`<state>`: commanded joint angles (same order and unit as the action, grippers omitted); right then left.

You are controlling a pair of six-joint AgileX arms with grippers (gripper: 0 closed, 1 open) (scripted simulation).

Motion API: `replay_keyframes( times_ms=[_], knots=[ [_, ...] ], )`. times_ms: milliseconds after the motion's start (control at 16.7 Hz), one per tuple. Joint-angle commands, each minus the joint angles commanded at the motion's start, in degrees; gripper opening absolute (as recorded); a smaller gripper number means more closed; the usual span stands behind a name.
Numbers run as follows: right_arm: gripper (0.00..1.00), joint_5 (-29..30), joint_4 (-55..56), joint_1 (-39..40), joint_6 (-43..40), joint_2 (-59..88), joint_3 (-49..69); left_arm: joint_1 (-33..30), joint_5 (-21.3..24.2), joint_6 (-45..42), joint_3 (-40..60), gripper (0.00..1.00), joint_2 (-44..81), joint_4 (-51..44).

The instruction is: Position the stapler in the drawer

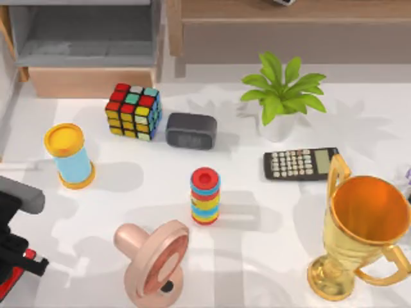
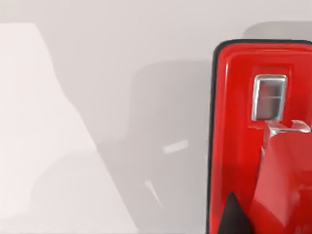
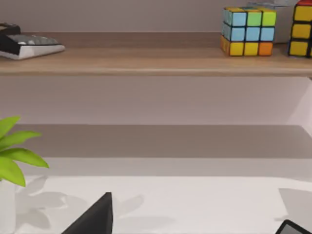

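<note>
While the stapler (image 1: pixel 9 287) sits at the table's (image 1: pixel 257 250) near-left corner in the top view, only a red sliver of it shows beneath the left hand (image 1: pixel 19 260), which hangs right over it. I judge the step to be the reach for the pick-up; whether the fingers are released or clenched I cannot tell. The drawer (image 1: pixel 90 80) stands open at the far left, its grey floor bare behind the tan front panel. The carry there should run along the left edge, where the yellow-capped blue cylinder (image 1: pixel 69 156) stands nearest the path and the Rubik's cube (image 1: pixel 133 111) sits just before the drawer front. A dark clock (image 1: pixel 191 130), a stack of coloured rings (image 1: pixel 205 196), a pink dumbbell-like piece (image 1: pixel 156 261), a calculator (image 1: pixel 300 163), a potted plant (image 1: pixel 281 96) and a gold trophy (image 1: pixel 363 234) lie farther right, clear of that line.

From the left wrist, the stapler's glossy red top arm (image 2: pixel 263 136) lies close below on white table, with one dark fingertip (image 2: pixel 234 214) at its side. The next move calls for closing across the narrow body, then lifting.

From the right wrist, parked, a wooden shelf (image 3: pixel 146 63) carries two more cubes (image 3: pixel 247 30).
</note>
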<state>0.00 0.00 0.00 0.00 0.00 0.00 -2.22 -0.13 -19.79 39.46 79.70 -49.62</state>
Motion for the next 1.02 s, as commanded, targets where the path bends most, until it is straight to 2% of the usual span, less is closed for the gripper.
replay_keyframes(
  times_ms=[240, 420, 600, 1020],
  knots=[
    [1.00, 0.0, 0.0, 0.0, 0.0, 0.0, 0.0, 0.0, 0.0, 0.0, 0.4, 0.00, 0.1, 0.1],
    [1.00, 0.0, 0.0, 0.0, 0.0, 0.0, 0.0, 0.1, 0.1, 0.1, 5.1, 0.00, 1.1, -0.6],
    [1.00, 0.0, 0.0, 0.0, 0.0, 0.0, 0.0, 0.7, 0.3, 0.4, 14.6, 0.00, 4.0, -2.2],
    [1.00, 0.0, 0.0, 0.0, 0.0, 0.0, 0.0, 4.4, 0.9, 1.7, 44.6, 0.00, 15.6, -7.6]
  ],
)
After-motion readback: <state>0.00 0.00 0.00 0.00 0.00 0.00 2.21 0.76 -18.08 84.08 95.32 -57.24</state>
